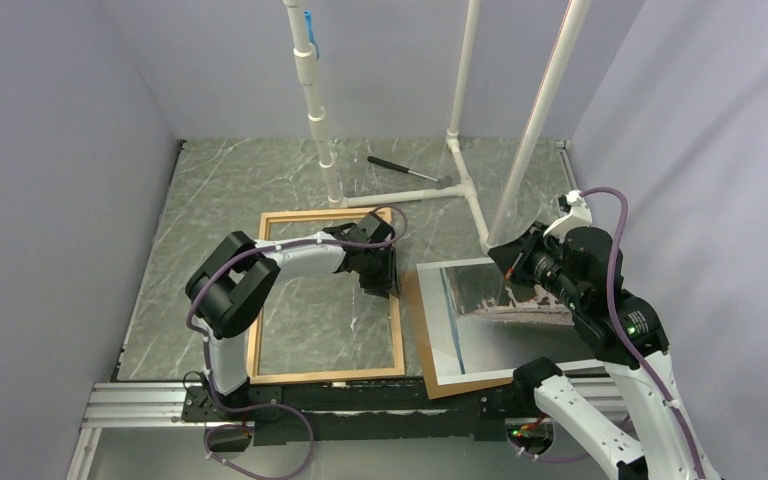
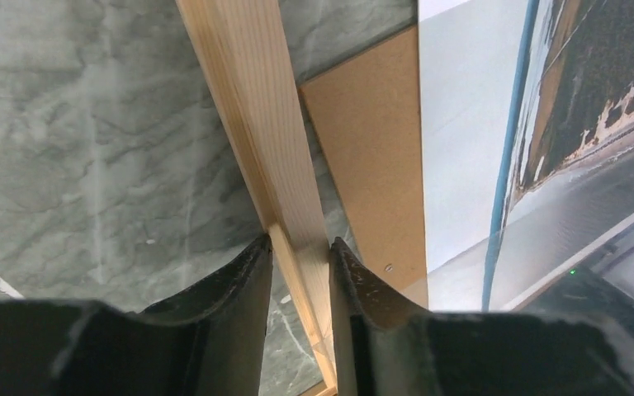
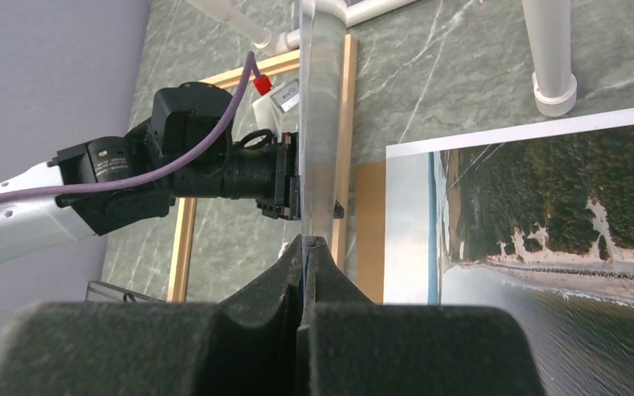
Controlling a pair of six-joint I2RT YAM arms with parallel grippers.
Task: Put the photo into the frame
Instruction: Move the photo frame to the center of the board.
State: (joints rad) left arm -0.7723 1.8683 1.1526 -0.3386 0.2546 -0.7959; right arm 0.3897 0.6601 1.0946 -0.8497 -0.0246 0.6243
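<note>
Left pincer [image 2: 301, 256]: jaws narrow, pinched on right rail of frame [image 2: 248, 107], one finger each side. Likely to steady or shift frame.
Right pincer [image 3: 305, 243]: shut tight on edge of clear pane [image 3: 318, 124]. Pane stands upright above its tips, likely lifted to leave frame opening free.
Photo [image 3: 545, 190]: image up, flat on backing board [image 2: 371, 148]. Lies right of right pincer's tips, and past board strip beside left pincer's right finger. Not yet in frame.

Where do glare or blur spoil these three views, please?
Top external: pale sheen washes over the photo. Left wrist: the left gripper astride the frame looks soft and dark. Right wrist: the clear pane in the right gripper blurs the middle.
</note>
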